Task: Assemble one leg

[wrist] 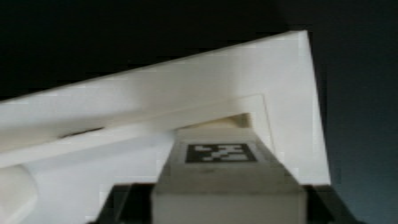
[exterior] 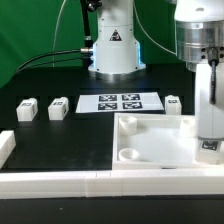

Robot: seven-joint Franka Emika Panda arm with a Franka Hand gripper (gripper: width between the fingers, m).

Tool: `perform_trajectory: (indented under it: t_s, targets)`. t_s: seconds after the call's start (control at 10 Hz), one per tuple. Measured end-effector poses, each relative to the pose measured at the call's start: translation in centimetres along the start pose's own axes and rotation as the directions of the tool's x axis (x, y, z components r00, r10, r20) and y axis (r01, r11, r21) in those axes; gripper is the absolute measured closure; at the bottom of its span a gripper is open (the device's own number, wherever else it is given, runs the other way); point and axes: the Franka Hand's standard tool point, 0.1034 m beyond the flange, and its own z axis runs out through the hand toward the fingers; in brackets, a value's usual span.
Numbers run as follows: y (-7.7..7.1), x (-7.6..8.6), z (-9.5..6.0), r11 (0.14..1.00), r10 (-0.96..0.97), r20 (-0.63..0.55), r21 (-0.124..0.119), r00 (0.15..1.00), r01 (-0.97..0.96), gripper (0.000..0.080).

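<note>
My gripper [exterior: 205, 72] is at the exterior view's right, shut on a leg [exterior: 209, 120], a long white block held upright with its marker tag low on the face. The leg stands in the near right corner of the large white tray-like part [exterior: 160, 140]. In the wrist view the leg [wrist: 222, 175] sits between my dark fingers [wrist: 125, 205], tag facing the camera, with the tray's corner [wrist: 160, 110] just beyond it. My gripper [wrist: 222, 212] grips its sides. Three more legs lie on the table: two at the left [exterior: 27, 108] [exterior: 57, 109] and one right of the marker board [exterior: 173, 103].
The marker board [exterior: 120, 102] lies behind the tray. A white rail [exterior: 100, 186] runs along the front, with a short piece at the left [exterior: 6, 148]. The arm's base [exterior: 112, 45] stands at the back. The tray has round sockets at its left corners [exterior: 128, 155].
</note>
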Motion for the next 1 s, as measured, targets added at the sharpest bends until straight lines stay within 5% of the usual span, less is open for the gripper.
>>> perform_trajectory:
  t_s: [0.1, 0.2, 0.3, 0.7, 1.0]
  targets:
    - [0.02, -0.04, 0.01, 1.0, -0.013, 0.0, 0.0, 1.0, 0.013, 0.0506]
    - [0.05, -0.1, 0.03, 1.0, -0.019, 0.0, 0.0, 1.0, 0.019, 0.041]
    - [0.07, -0.13, 0.03, 1.0, -0.022, 0.0, 0.0, 1.0, 0.022, 0.0232]
    - [0.09, -0.17, 0.03, 0.985, -0.172, 0.0, -0.001, 0.985, 0.172, 0.0155]
    - [0.07, -0.11, 0.05, 0.846, -0.534, -0.002, -0.002, 0.846, 0.534, 0.015]
